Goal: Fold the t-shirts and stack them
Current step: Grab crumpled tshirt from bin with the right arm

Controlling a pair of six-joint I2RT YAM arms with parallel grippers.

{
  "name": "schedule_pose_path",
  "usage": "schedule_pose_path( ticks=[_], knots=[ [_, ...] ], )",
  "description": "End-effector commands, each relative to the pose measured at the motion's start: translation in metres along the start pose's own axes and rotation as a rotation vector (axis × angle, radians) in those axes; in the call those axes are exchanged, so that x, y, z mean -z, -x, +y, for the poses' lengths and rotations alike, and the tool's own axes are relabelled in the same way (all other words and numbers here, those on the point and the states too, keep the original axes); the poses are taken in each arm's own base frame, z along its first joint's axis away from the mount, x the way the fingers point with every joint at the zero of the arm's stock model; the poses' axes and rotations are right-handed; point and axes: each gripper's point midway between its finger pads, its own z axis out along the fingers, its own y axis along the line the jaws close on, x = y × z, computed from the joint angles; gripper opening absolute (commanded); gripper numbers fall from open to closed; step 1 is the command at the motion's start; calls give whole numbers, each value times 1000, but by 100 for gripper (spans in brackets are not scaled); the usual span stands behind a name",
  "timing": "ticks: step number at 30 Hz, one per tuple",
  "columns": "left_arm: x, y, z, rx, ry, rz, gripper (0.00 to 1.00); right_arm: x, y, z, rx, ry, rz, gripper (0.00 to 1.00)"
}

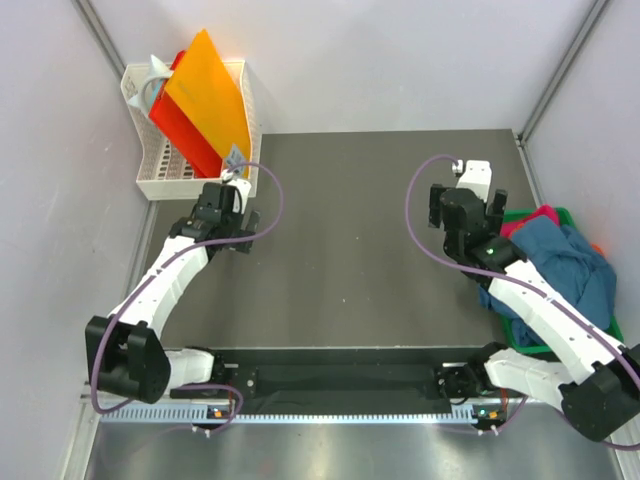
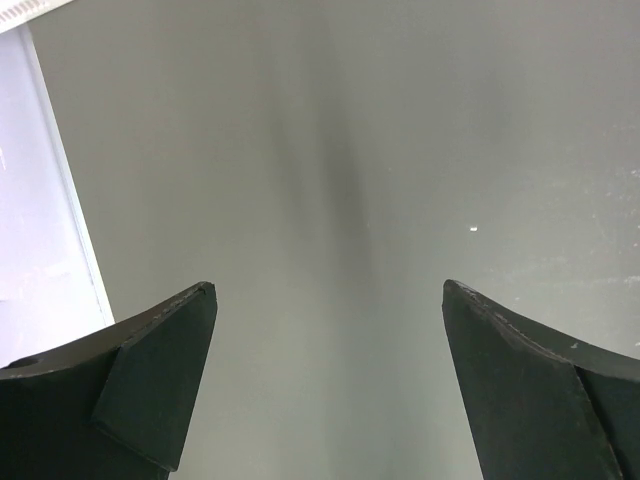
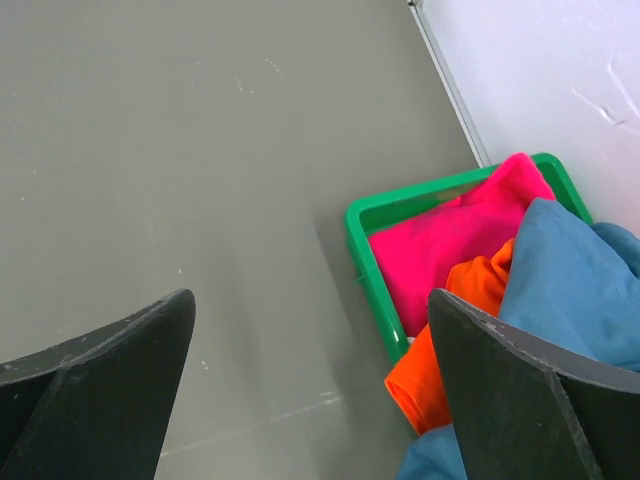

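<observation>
Seen from above, the left jaws and right jaws hang spread over the dark worktop [image 1: 350, 260], t-shirts [image 1: 565, 270] heaped in a green tray [image 1: 566, 211] at right. Left wrist: bare worktop between spread jaws. Right wrist: pink, orange and blue cloth overflowing the tray.

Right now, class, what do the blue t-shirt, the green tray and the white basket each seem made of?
Blue t-shirt: soft matte cloth; it slumps in loose folds. Green tray: likely moulded plastic, smooth and slightly glossy, with a rigid even rim. White basket: probably plastic, judging by stiff slotted walls.
</observation>
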Motion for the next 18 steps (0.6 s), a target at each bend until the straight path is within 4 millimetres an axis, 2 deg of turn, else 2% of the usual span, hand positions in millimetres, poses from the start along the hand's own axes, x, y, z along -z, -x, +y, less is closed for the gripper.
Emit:
schedule_pose_path(
  ticks=[1, 11, 14, 16, 17, 18],
  knots=[
    [7, 8, 5, 26, 23, -75, 99, -2, 1, -1, -17, -15, -2, 100],
    [7, 6, 7, 41, 19, -67, 99, -6, 1, 6, 35, 11, 1, 100],
    [11, 6, 0, 25, -33, -54, 99, -4, 3, 21, 45, 65, -14, 100],
    [16, 17, -2, 29, -57, -77, 99, 0, 12, 37, 30, 113, -32, 100],
    [18, 19, -5, 35, -74, -75, 99, -3, 11, 47, 43, 121, -19, 100],
    [22, 33, -4, 42, -77, -97, 99, 0, 14, 60, 51, 145, -20, 100]
  ],
)
